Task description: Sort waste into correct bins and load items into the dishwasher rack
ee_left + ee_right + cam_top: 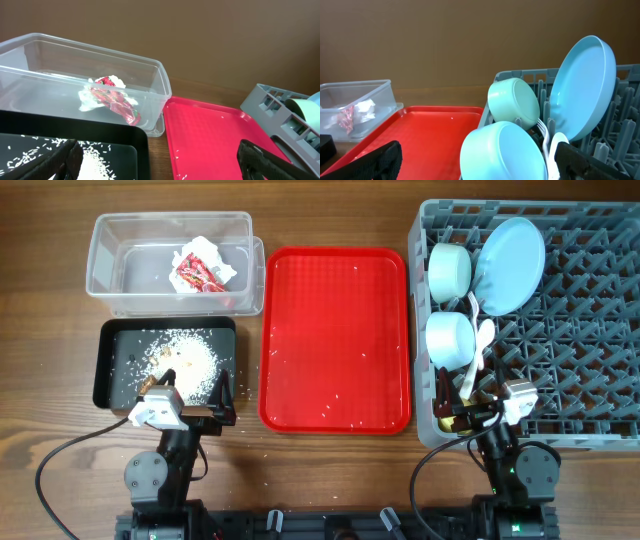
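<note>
The large square grey plastic dishwasher rack (590,330) is set at the right of the tabletop. A pale blue round plate (510,265) is stood on edge between its pegs at the far left, so that it is held upright. Beside the plate, a pale green bowl (450,270) and, nearer, a light blue bowl (450,338) are tipped on their sides. A white plastic fork and spoon (480,345) are slotted next to the bowls. The yellow cup cannot be made out with certainty.

The flat red serving tray (335,340) is left in the middle, bare but for stray grains.

At the far left, a crumpled white paper napkin (210,252) and a red printed snack wrapper (197,275) are kept in the clear plastic tub (110,270). The loose white rice (190,360) is kept apart in the shallow black tray (115,375).

The left end effector (188,388) is held over that tray's near edge, and the right end effector (472,402) over the rack's near left corner. Both are spread wide and nothing is gripped. The sorting is judged essentially done.
</note>
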